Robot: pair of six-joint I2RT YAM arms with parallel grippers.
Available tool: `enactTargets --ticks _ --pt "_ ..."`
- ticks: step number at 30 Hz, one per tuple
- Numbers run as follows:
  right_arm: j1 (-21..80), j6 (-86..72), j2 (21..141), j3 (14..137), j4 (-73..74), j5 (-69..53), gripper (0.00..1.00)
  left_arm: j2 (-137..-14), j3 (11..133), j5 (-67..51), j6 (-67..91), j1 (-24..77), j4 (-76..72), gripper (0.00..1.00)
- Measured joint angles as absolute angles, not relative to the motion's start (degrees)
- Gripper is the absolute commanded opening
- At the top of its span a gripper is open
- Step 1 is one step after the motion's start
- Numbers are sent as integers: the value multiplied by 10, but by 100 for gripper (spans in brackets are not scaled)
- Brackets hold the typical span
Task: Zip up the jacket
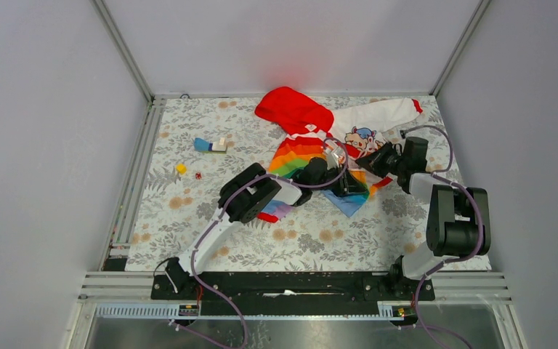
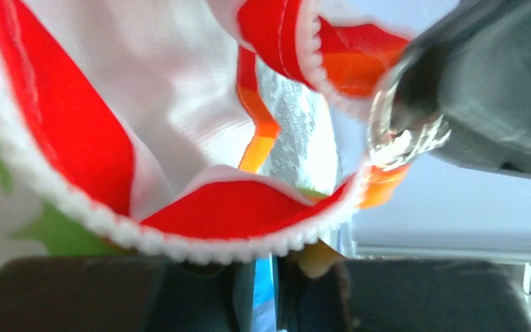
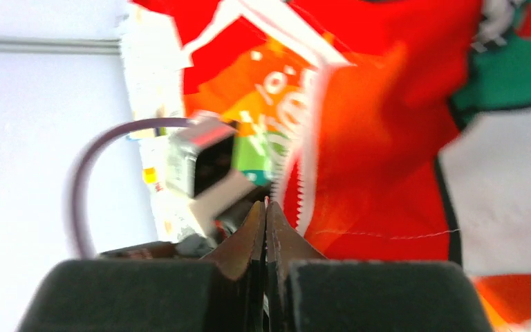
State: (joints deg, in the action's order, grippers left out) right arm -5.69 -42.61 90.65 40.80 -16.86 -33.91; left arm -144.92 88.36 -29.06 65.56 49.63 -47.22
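A thin fold of the jacket [image 1: 312,149], bunched close above the left gripper [image 2: 263,270], which is slightly open and empty. At the right gripper [image 3: 266,207], pressed tight together beside the zipper teeth [image 3: 294,197]; gripping anything or not, can't tell. Risking a jam if tugged skewed, slack dragged in.

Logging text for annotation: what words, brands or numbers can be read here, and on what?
White lettering on an orange stripe of the jacket, right wrist view: too blurred to read.
Nothing else written is legible in any view.
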Motion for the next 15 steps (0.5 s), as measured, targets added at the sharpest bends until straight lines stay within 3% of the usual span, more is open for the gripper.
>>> enactTargets --ticks 5,13,15 --pt "-65 -433 906 408 -243 -391 0 -1433 857 -307 661 509 -470 46" --pt "-71 -428 906 407 -252 -403 0 -1350 790 -316 590 510 -396 66" --pt "-71 -427 906 406 -256 -406 0 -1316 764 -317 559 508 -364 92"
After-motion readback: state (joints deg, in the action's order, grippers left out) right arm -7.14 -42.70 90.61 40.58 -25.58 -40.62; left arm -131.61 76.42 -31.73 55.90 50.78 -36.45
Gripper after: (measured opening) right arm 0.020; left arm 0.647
